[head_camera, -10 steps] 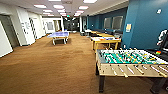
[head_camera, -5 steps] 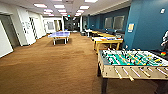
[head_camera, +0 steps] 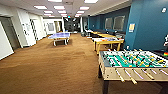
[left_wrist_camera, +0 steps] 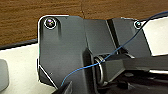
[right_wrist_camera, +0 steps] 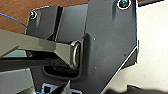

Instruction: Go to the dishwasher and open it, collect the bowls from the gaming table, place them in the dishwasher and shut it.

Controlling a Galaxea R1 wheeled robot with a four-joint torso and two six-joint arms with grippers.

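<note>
Robot's out on the brown carpet [head_camera: 50,72], foosball table [head_camera: 132,63] close on the right. The gaming table [head_camera: 107,40] sits just past it, ahead and right, long side running across the view. Can't tell if either gripper's open, and the bowls are too small to spot

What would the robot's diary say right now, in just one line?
place: carpeted games room | near right: green-field table-football table | beyond it: yellow-edged table | far left: blue table-tennis table | bowls: unseen
</note>
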